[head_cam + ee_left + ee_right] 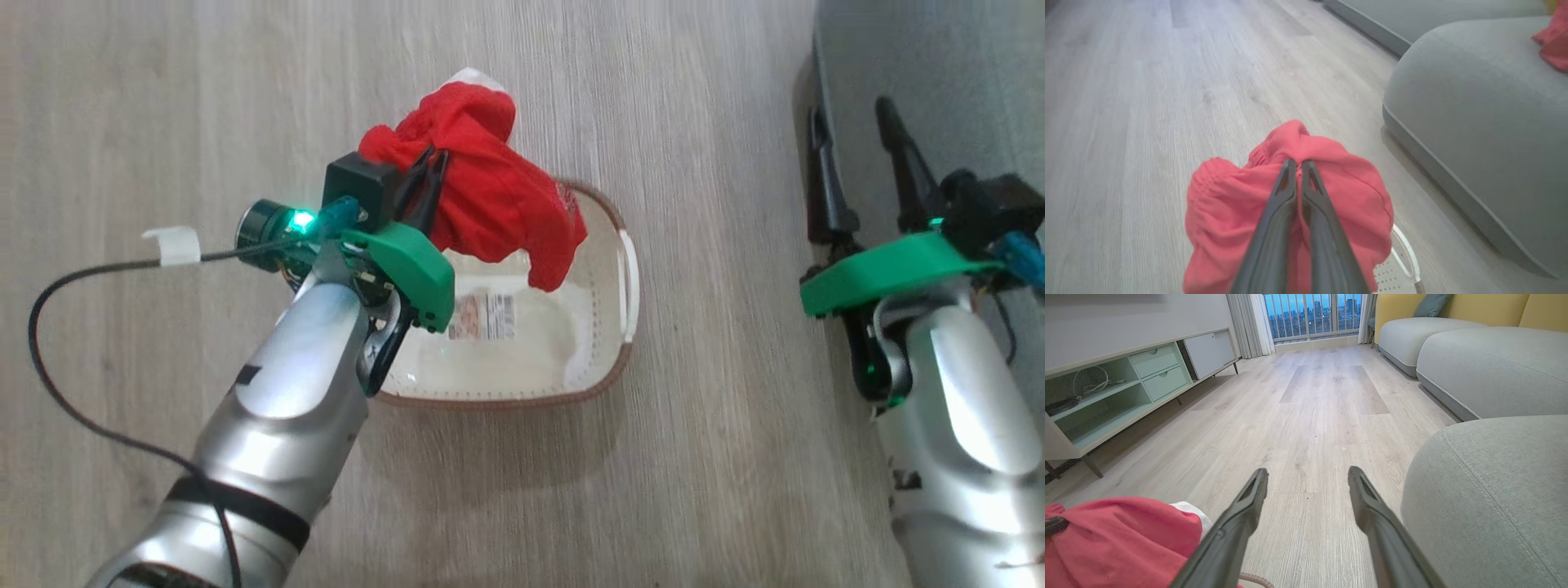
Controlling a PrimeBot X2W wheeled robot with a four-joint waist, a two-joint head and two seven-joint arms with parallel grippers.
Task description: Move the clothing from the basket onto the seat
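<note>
Left gripper (435, 159) is stretched forward, fingers pinched on the clothing (490, 192); right gripper (849, 110) just hovers, fingers spread wide.

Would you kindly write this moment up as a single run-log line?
left end effector: shut on red garment, held above basket | right end effector: open, empty, by seat | another red garment lying on seat
</note>
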